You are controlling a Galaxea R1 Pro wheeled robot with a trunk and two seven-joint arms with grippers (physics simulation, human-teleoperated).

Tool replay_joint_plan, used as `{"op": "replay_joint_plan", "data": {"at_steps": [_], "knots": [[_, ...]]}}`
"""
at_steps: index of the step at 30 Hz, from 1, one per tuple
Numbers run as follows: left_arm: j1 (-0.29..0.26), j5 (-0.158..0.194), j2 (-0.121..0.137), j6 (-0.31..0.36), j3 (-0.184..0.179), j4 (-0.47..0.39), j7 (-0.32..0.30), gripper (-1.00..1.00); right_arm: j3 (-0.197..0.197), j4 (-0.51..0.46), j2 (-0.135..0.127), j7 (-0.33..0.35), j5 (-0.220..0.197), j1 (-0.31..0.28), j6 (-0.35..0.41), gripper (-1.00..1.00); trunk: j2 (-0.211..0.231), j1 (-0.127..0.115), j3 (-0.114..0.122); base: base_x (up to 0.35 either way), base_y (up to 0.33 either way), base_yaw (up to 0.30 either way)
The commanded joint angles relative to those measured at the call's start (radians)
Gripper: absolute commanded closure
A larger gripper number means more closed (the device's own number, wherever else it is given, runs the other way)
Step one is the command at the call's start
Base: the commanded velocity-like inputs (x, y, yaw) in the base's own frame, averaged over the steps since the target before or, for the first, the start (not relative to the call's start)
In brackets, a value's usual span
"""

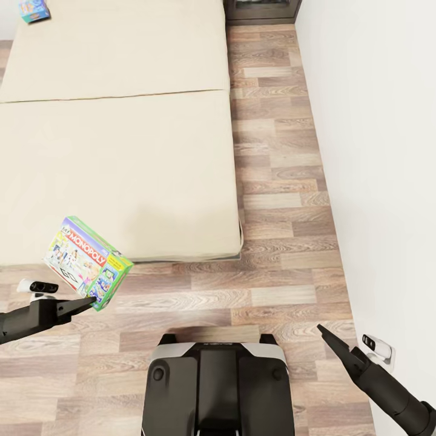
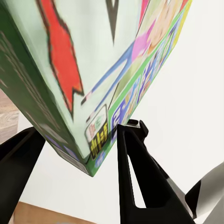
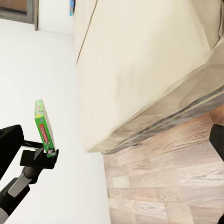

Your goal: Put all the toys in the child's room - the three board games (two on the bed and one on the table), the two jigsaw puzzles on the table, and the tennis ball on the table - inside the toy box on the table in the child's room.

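Note:
My left gripper (image 1: 91,299) is shut on the lower corner of the green-edged Monopoly board game (image 1: 88,262) and holds it tilted in the air, by the middle of the bed's near edge. In the left wrist view the board game (image 2: 93,70) sits between the two black fingers (image 2: 135,177). The right wrist view shows the board game (image 3: 43,127) edge-on above the left gripper (image 3: 45,155). A blue board game (image 1: 33,9) lies at the bed's far left corner. My right gripper (image 1: 321,330) hangs open and holds nothing, low over the floor near the wall.
A wooden floor strip (image 1: 278,200) runs between the bed and the white wall (image 1: 375,151) on the right. A dark cabinet (image 1: 261,9) stands at the far end of that strip. My own base (image 1: 215,387) is at the bottom centre.

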Motion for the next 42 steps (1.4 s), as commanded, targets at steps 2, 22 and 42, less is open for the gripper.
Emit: {"op": "replay_joint_plan", "data": {"at_steps": [2, 22, 42], "knots": [[0.000, -0.001, 0.000, 0.010, 0.000, 0.000, -0.004, 1.00, 0.000, -0.001, 0.000, -0.001, -0.006, 0.000, 0.008, -1.00, 0.013, -0.007, 0.009, 0.000, 0.000, 0.000], [0.001, -0.004, 0.025, 0.008, -0.002, 0.000, -0.004, 1.00, 0.001, -0.002, 0.000, -0.002, -0.005, 0.000, 0.005, -1.00, 0.139, -0.076, 0.099, 0.000, 0.000, 0.000], [0.001, -0.004, 0.025, 0.008, -0.001, 0.000, -0.004, 1.00, -0.001, -0.003, 0.000, 0.001, -0.005, 0.000, 0.005, -1.00, 0.139, -0.076, 0.132, 0.000, 0.000, 0.000]]}}
